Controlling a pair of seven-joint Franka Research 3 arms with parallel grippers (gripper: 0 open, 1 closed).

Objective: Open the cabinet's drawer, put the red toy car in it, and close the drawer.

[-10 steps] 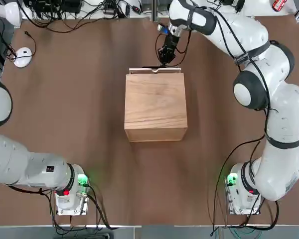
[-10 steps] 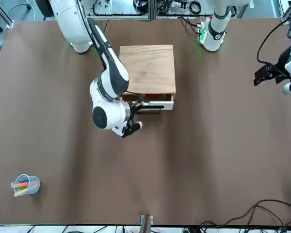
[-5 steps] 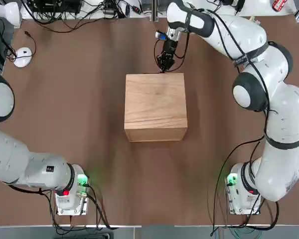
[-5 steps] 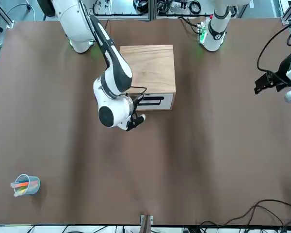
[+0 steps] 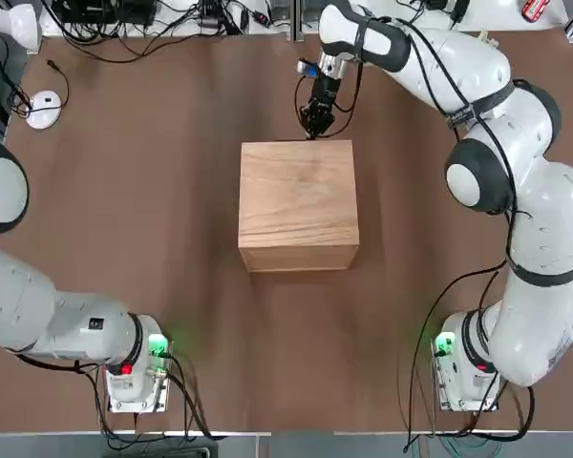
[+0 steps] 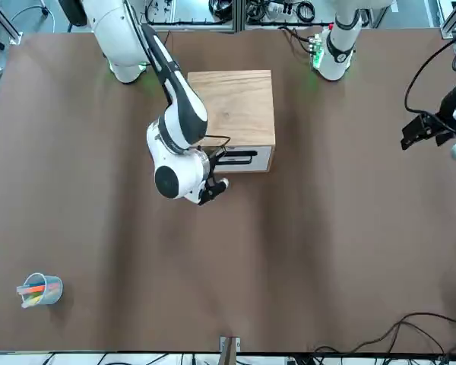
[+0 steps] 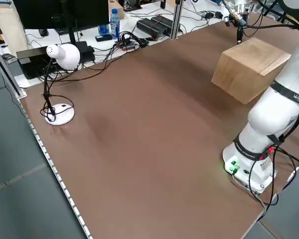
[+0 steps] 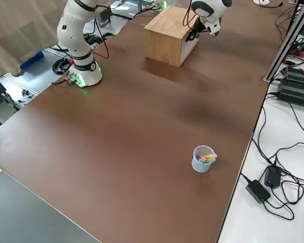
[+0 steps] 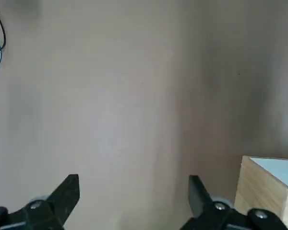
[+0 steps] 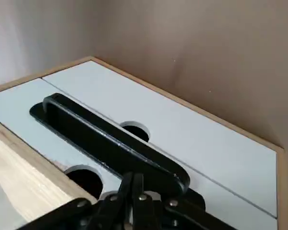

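Two arm bases stand at my near edge: the left arm base [image 5: 138, 382] and the right arm base [image 5: 458, 377]. Beyond them, mid-table, sits the cabinet [image 5: 299, 196], its plain wooden top facing up. Over on the left, well apart from it, my left gripper [image 9: 134, 179] hangs with its fingers wide apart and nothing between them. The drawer [image 10: 182, 120] is shut on the cabinet's far side, its white front sitting within the wooden frame. Right there I have my right gripper [image 10: 133, 177], fingers together, close by one end of the black handle [image 10: 115, 143]; whether they touch it, I can't tell. The red toy car is hidden from my views, so I can't say where it lies. Farther off, a cup of markers [image 6: 42, 290] stands far right, and a white round stand [image 5: 44, 110] far left.
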